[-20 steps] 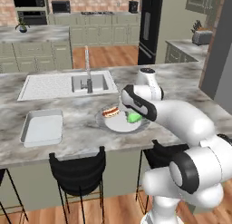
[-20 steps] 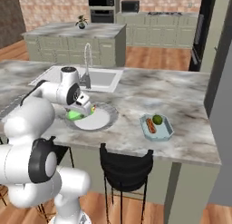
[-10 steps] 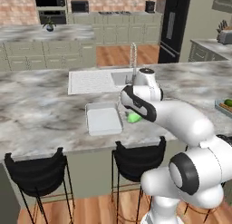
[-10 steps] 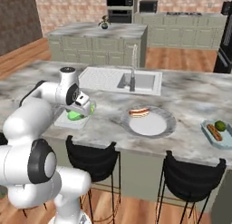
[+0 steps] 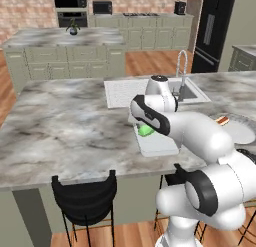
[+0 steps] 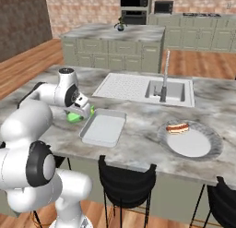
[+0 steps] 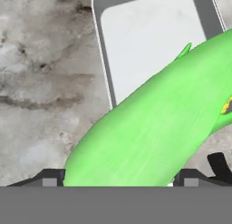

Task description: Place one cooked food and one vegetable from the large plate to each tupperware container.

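Left base view: the long green vegetable (image 5: 146, 130) sits grasped in the fingers (image 5: 145, 128), above the near-left edge of the grey-white container (image 5: 158, 143).

Right base view: hot dog (image 6: 177, 128) lies on the large plate (image 6: 208, 150).

Hand view: vegetable (image 7: 149, 132) is clamped between the fingers (image 7: 51, 176), over the marble bench (image 7: 45, 82) beside the container (image 7: 149, 41).

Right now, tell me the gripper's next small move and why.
Probably carry the long green vegetable sideways until it hangs over the grey-white container, then lower. The gripper holds it beside the tub's near rim, above the counter, and the tub looks empty.
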Available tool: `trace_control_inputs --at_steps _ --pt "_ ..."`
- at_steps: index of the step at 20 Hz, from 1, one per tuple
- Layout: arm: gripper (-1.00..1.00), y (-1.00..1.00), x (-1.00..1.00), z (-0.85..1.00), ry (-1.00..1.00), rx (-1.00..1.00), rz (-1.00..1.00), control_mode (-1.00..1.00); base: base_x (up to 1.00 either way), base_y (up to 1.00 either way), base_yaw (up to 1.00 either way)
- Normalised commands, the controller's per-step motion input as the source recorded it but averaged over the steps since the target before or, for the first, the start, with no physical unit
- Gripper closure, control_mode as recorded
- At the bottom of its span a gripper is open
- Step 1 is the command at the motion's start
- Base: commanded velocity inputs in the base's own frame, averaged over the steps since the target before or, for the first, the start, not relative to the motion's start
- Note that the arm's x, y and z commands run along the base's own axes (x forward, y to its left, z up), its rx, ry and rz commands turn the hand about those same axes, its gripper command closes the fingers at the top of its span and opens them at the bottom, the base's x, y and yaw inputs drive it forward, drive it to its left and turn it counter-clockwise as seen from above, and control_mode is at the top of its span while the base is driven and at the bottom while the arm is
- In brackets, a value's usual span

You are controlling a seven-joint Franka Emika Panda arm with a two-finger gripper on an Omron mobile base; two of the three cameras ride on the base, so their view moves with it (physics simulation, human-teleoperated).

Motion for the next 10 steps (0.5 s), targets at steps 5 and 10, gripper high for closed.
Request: trace_control_inputs --at_steps 5,10 --pt "1.00 0.00 0.00 0.00 0.00 0.00 0.00 1.00 0.74 0.02 0.00" --pt "1.00 0.00 0.00 0.00 0.00 0.00 0.00 1.00 0.84 0.04 -0.09"
